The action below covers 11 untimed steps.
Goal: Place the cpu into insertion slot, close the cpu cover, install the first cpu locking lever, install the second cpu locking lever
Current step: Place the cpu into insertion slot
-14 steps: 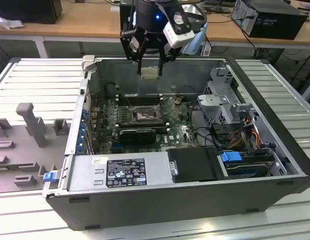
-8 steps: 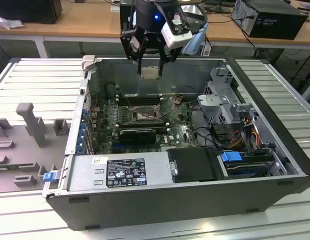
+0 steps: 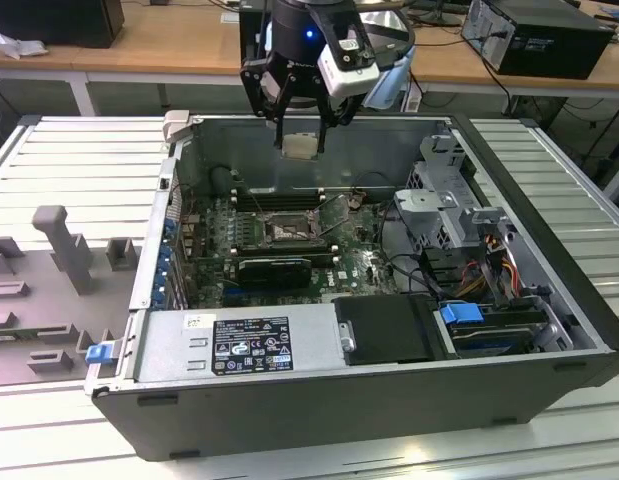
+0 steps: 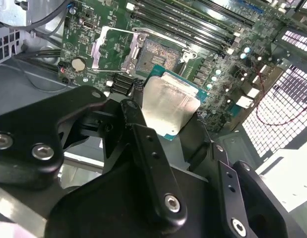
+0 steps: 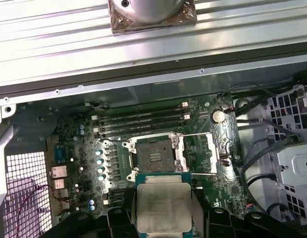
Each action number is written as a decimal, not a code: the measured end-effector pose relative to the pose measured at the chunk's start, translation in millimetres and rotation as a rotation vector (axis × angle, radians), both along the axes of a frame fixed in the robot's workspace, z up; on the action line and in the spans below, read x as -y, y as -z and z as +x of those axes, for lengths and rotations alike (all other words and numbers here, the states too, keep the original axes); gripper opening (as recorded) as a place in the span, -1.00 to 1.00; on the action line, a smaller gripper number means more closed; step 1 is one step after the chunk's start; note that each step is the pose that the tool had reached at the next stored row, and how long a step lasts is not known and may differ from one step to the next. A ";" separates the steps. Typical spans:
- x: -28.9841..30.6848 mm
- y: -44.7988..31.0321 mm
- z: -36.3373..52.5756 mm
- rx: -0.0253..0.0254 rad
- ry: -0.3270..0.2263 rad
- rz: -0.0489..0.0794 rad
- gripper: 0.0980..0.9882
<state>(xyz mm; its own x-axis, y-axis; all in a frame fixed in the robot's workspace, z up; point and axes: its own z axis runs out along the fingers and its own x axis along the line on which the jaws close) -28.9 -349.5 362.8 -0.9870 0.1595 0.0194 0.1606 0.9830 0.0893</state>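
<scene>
**Exterior view.** You are looking at one arm hanging over one open computer case [image 3: 339,410]. The gripper [image 3: 302,132] is clamping one cpu [image 3: 301,148] between its two fingers. It is holding the chip well above the board, toward the case's far wall. One insertion slot [image 3: 285,232] is lying exposed on the green motherboard [image 3: 354,268]. One long black expansion card [image 3: 274,268] is sitting just beside it on the near side.

**Second wrist view.** Two black fingers [image 4: 146,148] are pinching the one cpu [image 4: 169,106] by opposite edges, with its silvery face showing. Past it, the insertion slot [image 4: 158,55] is sitting bare. The one cpu cover [image 4: 112,49] is lying swung open right beside the slot. One coin cell [image 4: 78,63] is resting near the cover.

**First wrist view.** You are seeing the cpu [image 5: 163,203] hovering apart from the insertion slot [image 5: 154,153], not seated. The cpu cover [image 5: 197,153] is standing open at the slot's side. A row of long memory slots [image 5: 143,119] is running beyond the slot, packed too closely for a sure count. One coin cell [image 5: 218,116] is showing near them.
</scene>
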 end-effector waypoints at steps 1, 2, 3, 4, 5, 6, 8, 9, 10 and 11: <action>0.0 0.0 0.0 0.0000 0.006 0.000 -0.01; 0.0 0.0 0.0 0.0000 0.012 0.000 -0.01; 0.0 0.0 0.0 0.0001 0.016 0.000 -0.01; 0.0 0.0 0.0 0.0000 0.024 0.000 -0.01; 0.0 0.0 0.0 0.0000 0.030 0.000 -0.01; 0.0 0.0 0.0 0.0000 0.037 0.000 -0.01; 0.0 0.0 0.0 0.0000 0.047 0.000 -0.01; 0.0 0.1 0.0 0.0000 0.058 0.000 -0.01; 0.0 0.1 0.0 0.0001 0.062 0.000 -0.01; 0.0 0.1 0.0 0.0000 0.066 0.000 -0.01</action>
<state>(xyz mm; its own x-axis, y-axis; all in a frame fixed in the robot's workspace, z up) -28.9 -349.5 362.7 -0.9744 0.2239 0.0193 0.2247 0.9703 0.0893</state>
